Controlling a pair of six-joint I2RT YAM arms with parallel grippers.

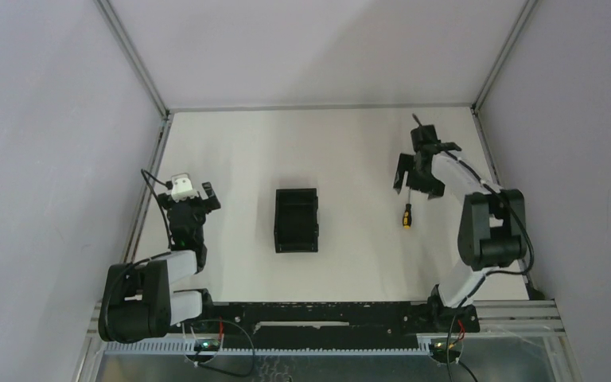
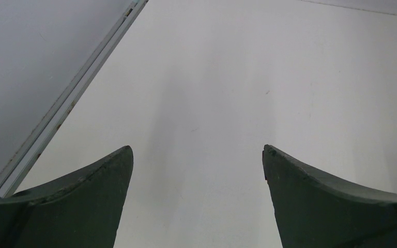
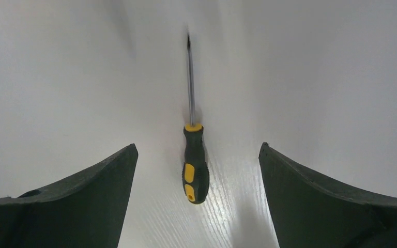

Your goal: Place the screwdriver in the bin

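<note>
Screwdriver (image 1: 406,215) lies flat on the white desk (image 1: 350,143), not yet in the bin, so the task seems to be at its first step: the pick-up.

Going from the left in the top view, the left claw (image 1: 195,191) rests low at about 9 o'clock from the bin, well apart from it. Its own camera shows the two fingers spread wide with only bare desk between them; it holds nothing and touches nothing. I judge that it is parked there to keep out of the way.

The bin (image 1: 278,219) stands in the middle of the desk with its open top up, and as far as I can see nothing is inside. This central place should let either arm reach it.

The screwdriver is at about 3 o'clock from the bin, well apart, with the handle toward 6 o'clock and the thin shaft toward 12 o'clock.

The right claw (image 1: 418,179) hangs at about 12 o'clock from the screwdriver, just beside it. In the right wrist view the fingers are spread wide, one on each side of the yellow and black handle, and they do not touch it. This claw pinches nothing. The fingers line up with the handle, probably to come down and close on its thick part.
</note>
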